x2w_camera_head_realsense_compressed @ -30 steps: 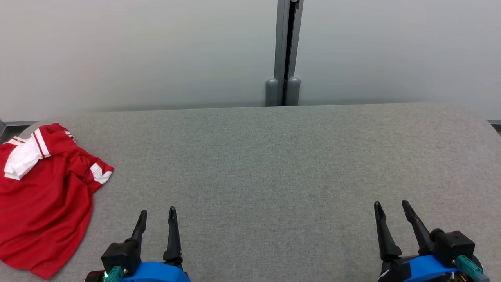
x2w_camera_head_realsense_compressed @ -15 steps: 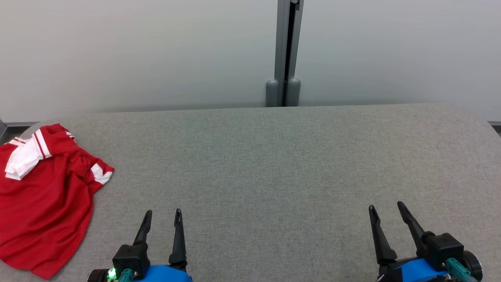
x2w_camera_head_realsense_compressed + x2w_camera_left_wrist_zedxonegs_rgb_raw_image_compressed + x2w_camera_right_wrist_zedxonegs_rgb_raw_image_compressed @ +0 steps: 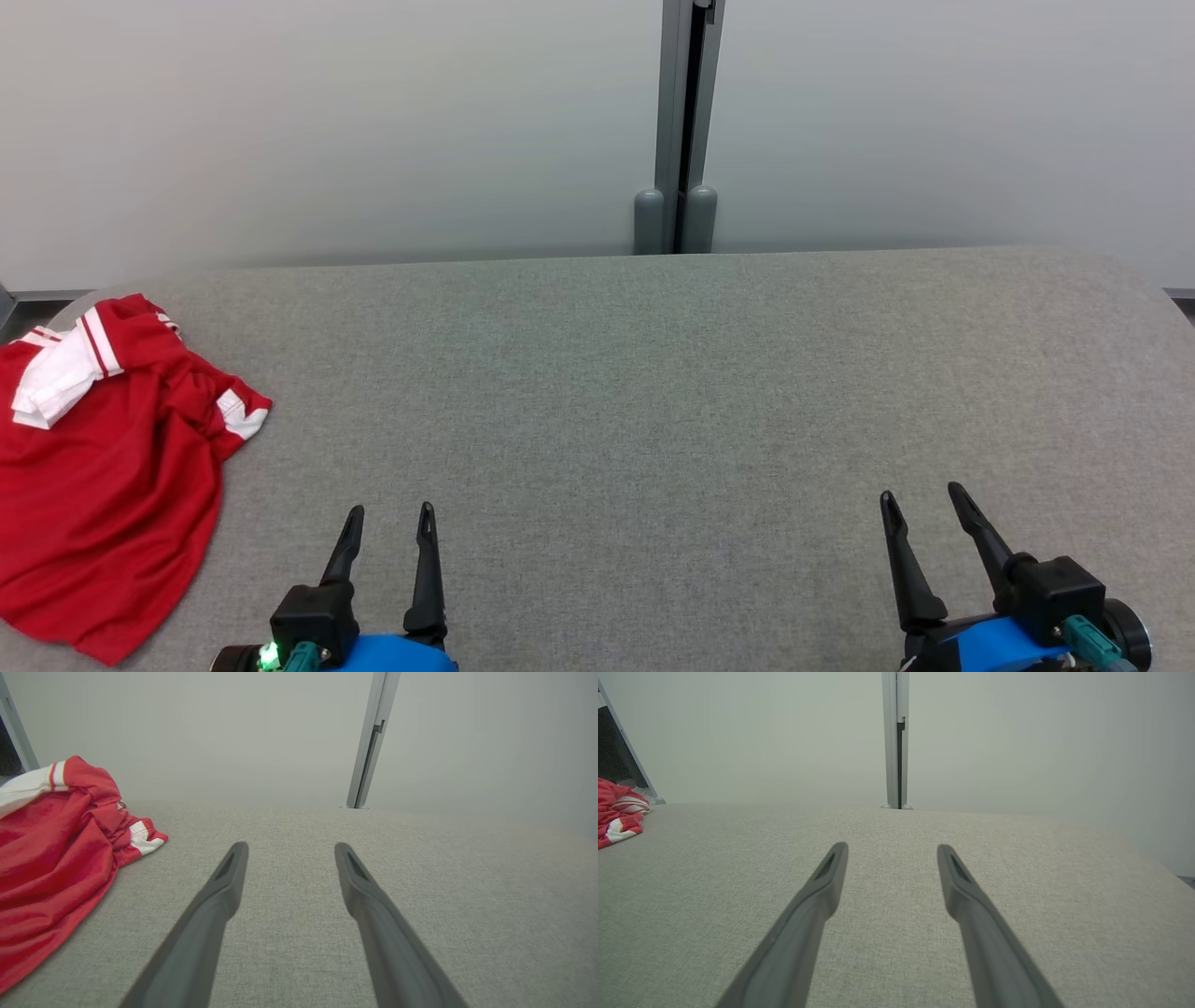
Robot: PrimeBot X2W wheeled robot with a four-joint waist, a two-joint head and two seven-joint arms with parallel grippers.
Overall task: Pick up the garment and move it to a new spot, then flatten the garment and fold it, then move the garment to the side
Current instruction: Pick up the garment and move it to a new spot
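The garment (image 3: 103, 476) is a red shirt with white striped trim, lying crumpled at the left end of the grey table (image 3: 653, 373). The left wrist view has the garment (image 3: 51, 858) at its left, and in the right wrist view the garment (image 3: 616, 812) is a small patch at the far left. My left gripper (image 3: 390, 511) is open near the front edge, a little to the right of the shirt and clear of it. My right gripper (image 3: 920, 493) is open at the front right, far from the shirt. Nothing is between either pair of fingers.
A pale wall stands behind the table, with a grey vertical post (image 3: 681, 131) at the middle of the far edge. The table's corners are rounded, and the shirt reaches the left edge.
Both grippers have stayed almost still. The shirt has not moved.
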